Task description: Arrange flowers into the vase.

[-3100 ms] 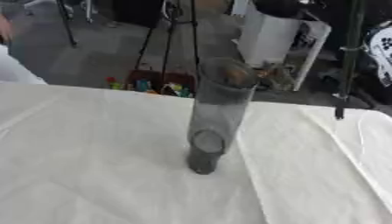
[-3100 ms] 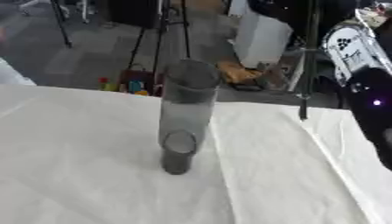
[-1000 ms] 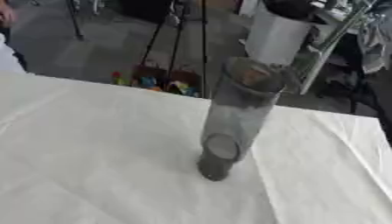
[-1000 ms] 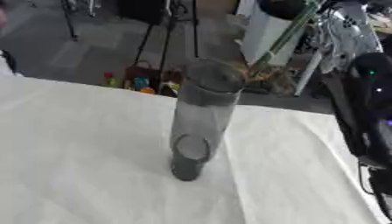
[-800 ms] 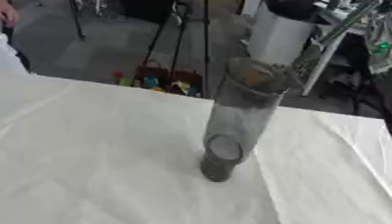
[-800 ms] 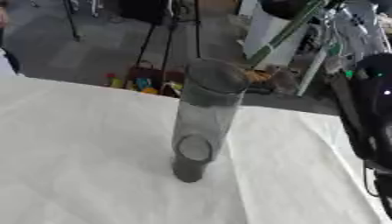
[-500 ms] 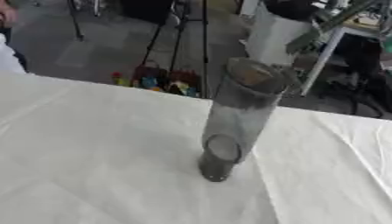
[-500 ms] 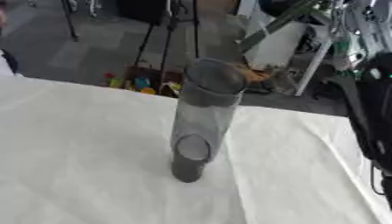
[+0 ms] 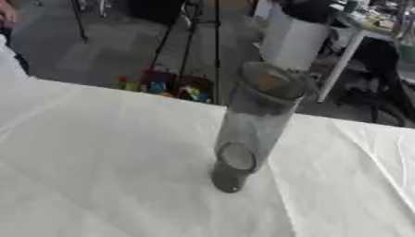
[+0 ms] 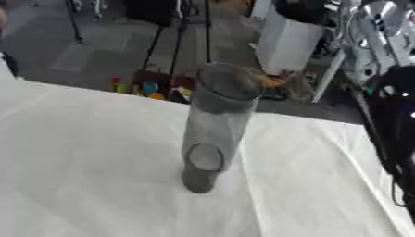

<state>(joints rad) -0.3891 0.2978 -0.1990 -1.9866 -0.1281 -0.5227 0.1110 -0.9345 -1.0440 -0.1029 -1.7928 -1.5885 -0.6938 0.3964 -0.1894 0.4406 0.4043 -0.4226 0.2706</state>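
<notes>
**Q:** Left eye view first: what is the surface, and what lies behind it?

**A:** A table under a white cloth (image 9: 89, 152) fills the lower part, creased toward the right. Beyond its far edge is a grey floor with black tripod legs (image 9: 216, 41), a cluster of small coloured objects (image 9: 162, 88) and a white bin (image 9: 293, 39). The vase (image 9: 253, 122), a tall, clear, smoky-grey cylinder, stands upright near the middle of the cloth. I can make out no flower in it.

**Q:** Does the right eye view add anything?

**A:** Yes. Along its right edge a black robot arm (image 10: 395, 125) with small lights comes down, silver parts above it. The left eye view lacks this.

**Q:** And the hands?

**A:** Only part of the right hand shows, in the right eye view, so I cannot tell how the fingers stand.
</notes>
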